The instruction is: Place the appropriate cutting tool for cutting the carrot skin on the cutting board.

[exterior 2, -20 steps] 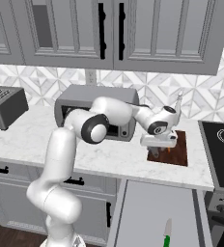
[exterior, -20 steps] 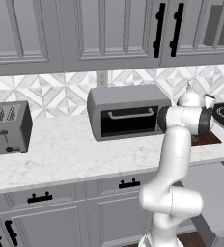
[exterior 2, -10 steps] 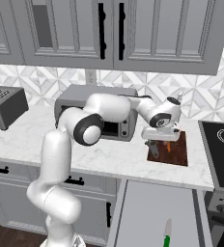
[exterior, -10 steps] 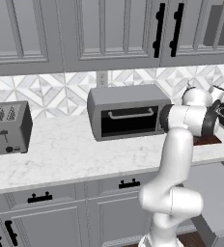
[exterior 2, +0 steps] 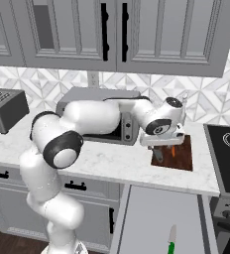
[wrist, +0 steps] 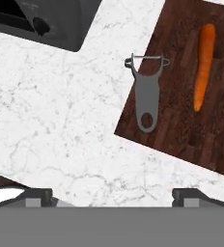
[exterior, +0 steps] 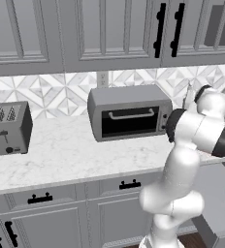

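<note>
The peeler (wrist: 147, 96) lies flat on the cutting board (wrist: 181, 120), at its edge toward the toaster oven (wrist: 46, 19), beside the carrot (wrist: 202, 65). The gripper (wrist: 111, 195) is above, fingers spread wide and holding nothing. The peeler looks light, stiff and thin; the straight handle is best to pinch.

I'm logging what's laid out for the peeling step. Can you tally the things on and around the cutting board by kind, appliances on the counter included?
Cutting boards: 1, the cutting board
Peelers: 1, the peeler, lying at the board's edge
Carrots: 1, the carrot, on the board
Toaster ovens: 1, the toaster oven
Toasters: 1, the toaster
Total: 5
</note>
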You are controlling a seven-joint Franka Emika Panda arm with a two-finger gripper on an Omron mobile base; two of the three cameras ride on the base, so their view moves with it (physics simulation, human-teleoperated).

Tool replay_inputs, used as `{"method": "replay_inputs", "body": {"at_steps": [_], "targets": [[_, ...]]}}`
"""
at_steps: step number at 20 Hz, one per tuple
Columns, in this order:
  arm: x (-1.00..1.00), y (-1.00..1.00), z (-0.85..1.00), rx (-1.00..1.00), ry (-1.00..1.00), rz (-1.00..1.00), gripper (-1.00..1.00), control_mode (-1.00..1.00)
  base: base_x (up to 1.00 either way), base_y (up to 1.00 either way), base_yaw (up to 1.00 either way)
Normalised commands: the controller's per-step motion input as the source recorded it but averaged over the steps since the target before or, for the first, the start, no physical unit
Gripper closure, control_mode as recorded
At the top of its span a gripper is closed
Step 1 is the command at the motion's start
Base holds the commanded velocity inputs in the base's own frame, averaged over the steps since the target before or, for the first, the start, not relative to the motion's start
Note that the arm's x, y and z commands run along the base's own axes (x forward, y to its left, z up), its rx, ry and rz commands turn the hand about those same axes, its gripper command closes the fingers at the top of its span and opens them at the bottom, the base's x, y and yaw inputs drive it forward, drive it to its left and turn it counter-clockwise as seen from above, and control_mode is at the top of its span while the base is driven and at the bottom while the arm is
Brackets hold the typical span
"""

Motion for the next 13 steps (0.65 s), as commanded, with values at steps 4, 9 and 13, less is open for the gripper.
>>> {"method": "replay_inputs", "body": {"at_steps": [4, 9, 13], "targets": [[-1.0, 0.76, 0.11, -0.16, -0.13, -0.09, -1.0, -1.0, 0.0, 0.0, 0.0], [-0.99, 1.0, 0.03, -0.09, -0.02, -0.17, -1.0, -1.0, 0.0, 0.0, 0.0], [-0.95, 1.0, 0.22, 0.0, 0.0, -0.22, -1.0, -1.0, 0.0, 0.0, 0.0]]}}
